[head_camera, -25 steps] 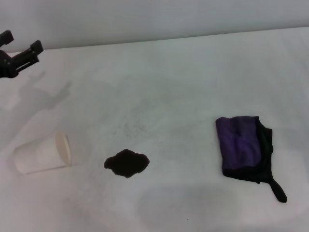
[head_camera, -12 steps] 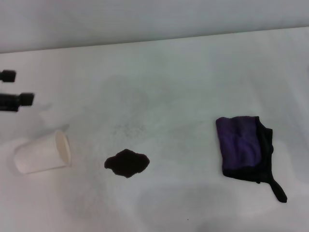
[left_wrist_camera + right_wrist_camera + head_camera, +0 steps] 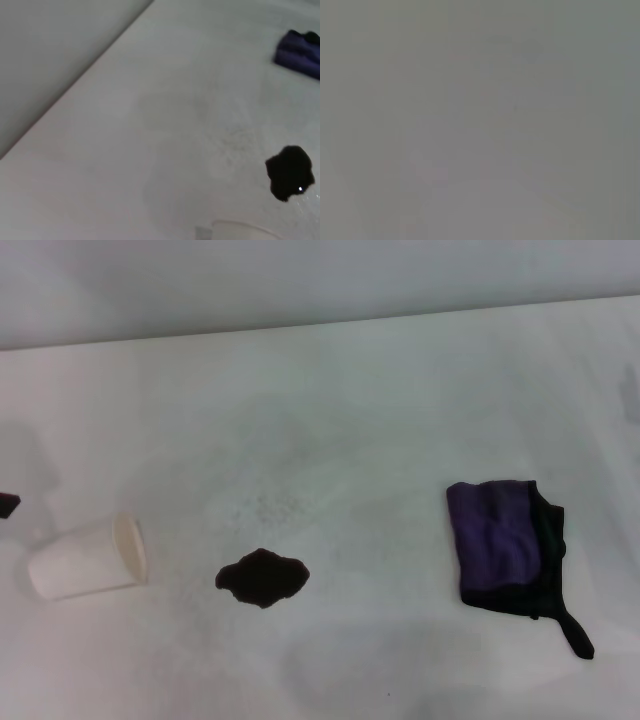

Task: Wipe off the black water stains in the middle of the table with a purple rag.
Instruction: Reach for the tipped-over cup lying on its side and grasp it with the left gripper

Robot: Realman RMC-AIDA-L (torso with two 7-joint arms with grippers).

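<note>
The black water stain [image 3: 262, 577] is a small lobed blob on the white table [image 3: 350, 420], near the front middle. It also shows in the left wrist view [image 3: 290, 172]. The purple rag [image 3: 497, 540], with black edging and a black tail strip, lies flat to the right of the stain, apart from it. It also shows in the left wrist view [image 3: 300, 47]. Only a dark tip of my left gripper [image 3: 5, 505] shows at the left edge, just behind the cup. My right gripper is out of view, and its wrist view shows only plain grey.
A white paper cup [image 3: 88, 558] lies on its side left of the stain, mouth toward it; its rim also shows in the left wrist view [image 3: 240, 231]. A grey wall [image 3: 300, 280] runs along the table's far edge.
My left gripper has moved from the far left corner toward the front and left, and has nearly left the head view. The stain, rag and cup have not moved.
</note>
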